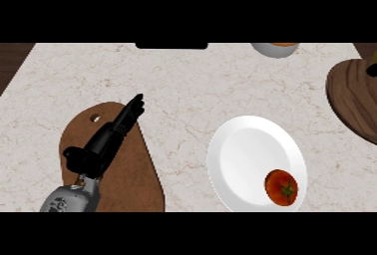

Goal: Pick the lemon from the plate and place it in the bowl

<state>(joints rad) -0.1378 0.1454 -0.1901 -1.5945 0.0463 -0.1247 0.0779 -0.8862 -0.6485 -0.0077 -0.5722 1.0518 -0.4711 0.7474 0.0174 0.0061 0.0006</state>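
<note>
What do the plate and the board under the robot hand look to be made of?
The plate looks like glazed ceramic: plain white with a smooth, soft sheen. The board looks wooden: brown, matte, faint grain, with a hanging hole at its far end. The left robot hand is black above it.

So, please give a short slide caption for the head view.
Left hand open above wooden board; red tomato on white plate.
</note>
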